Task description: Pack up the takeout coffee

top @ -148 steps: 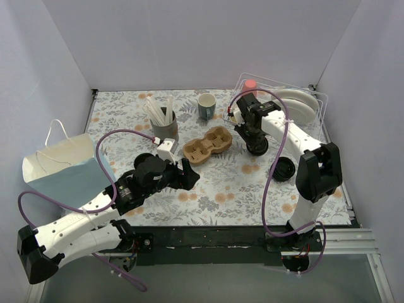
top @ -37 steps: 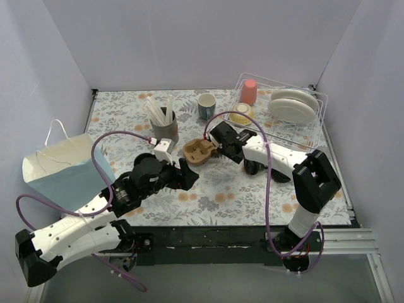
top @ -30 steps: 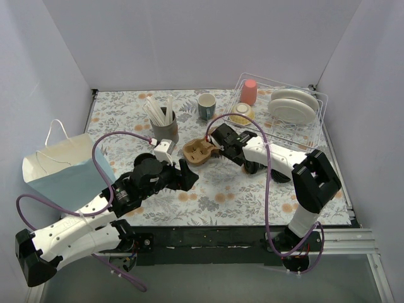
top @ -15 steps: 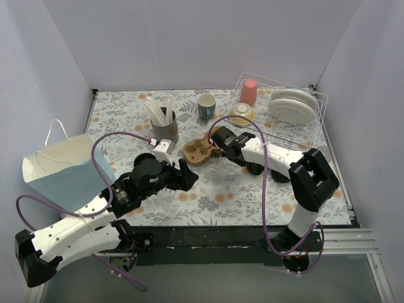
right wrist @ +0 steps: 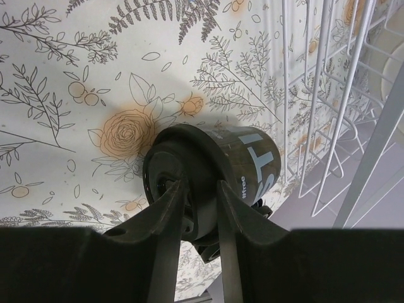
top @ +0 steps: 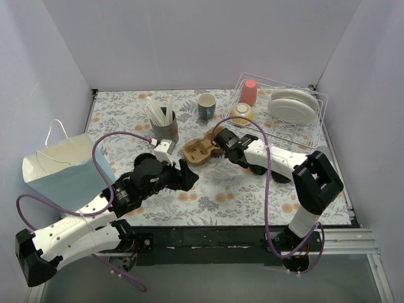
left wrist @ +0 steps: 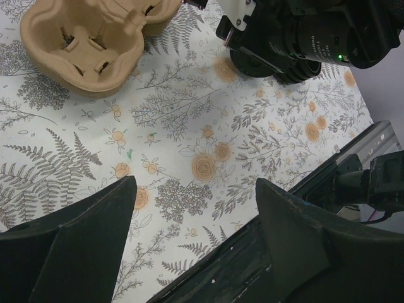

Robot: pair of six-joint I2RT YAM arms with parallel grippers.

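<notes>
Over the last few seconds the right arm has come away from the dish rack (top: 319, 104) and folded low. Its wrist now lies just beside the right end of the cardboard cup carrier (left wrist: 95, 44), where a moment earlier it stood tall over a cup by the rack. In the last second it has barely shifted.

The right gripper (right wrist: 196, 192) has its fingers drawn close together against the round near end of a black takeout cup (right wrist: 252, 158). The cup seems tipped at the fingertips, with the rack wires off to one side. Whether the fingers pinch it or merely press on it cannot be told. The carrier's sockets that show are empty, so the packing looks hardly begun — the cup probably needs a surer hold before it can go in.

The left arm reaches forward and low over the floral surface (left wrist: 208, 126). The left gripper (left wrist: 194, 189) hangs with jaws wide apart and nothing between them — the carrier ahead and to its left, the right arm's wrist ahead and to its right.
</notes>
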